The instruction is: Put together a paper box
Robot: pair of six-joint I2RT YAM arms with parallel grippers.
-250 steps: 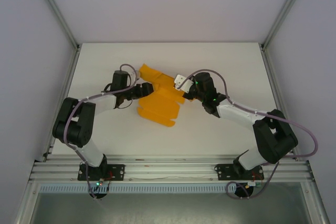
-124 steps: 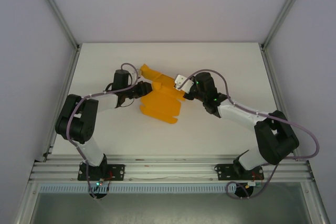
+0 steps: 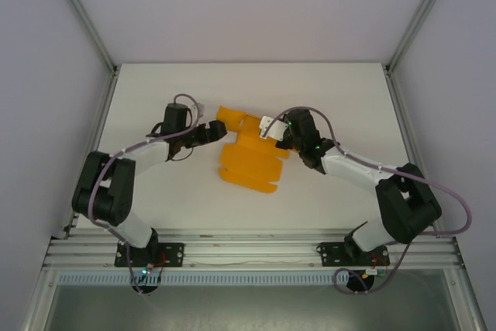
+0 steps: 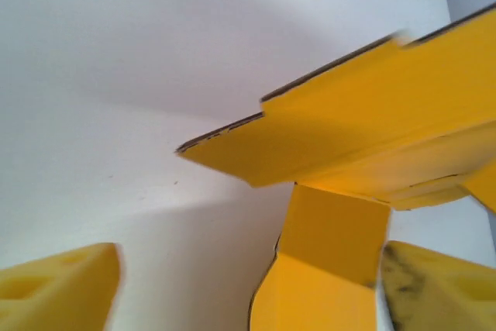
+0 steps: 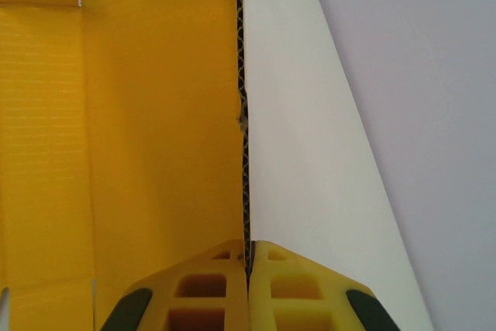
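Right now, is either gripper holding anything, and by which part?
The right gripper pinches the paper box by one panel's edge; the left gripper stands open, holding nothing.

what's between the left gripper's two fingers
A flap of the paper box stands between the left gripper's spread fingers, seen in the left wrist view.

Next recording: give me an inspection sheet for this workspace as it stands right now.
Surface: white table, no stains seen.
Job's things: paper box, orange card, partly folded, lying mid-table.
Clutter: nothing seen.
Hands: left hand open, with a box flap standing unclamped between its fingers; right hand shut on the paper box's edge.
Cables: lilac cables run along both arms, looped above each wrist.
Surroundings: white walls; aluminium frame at the near edge.
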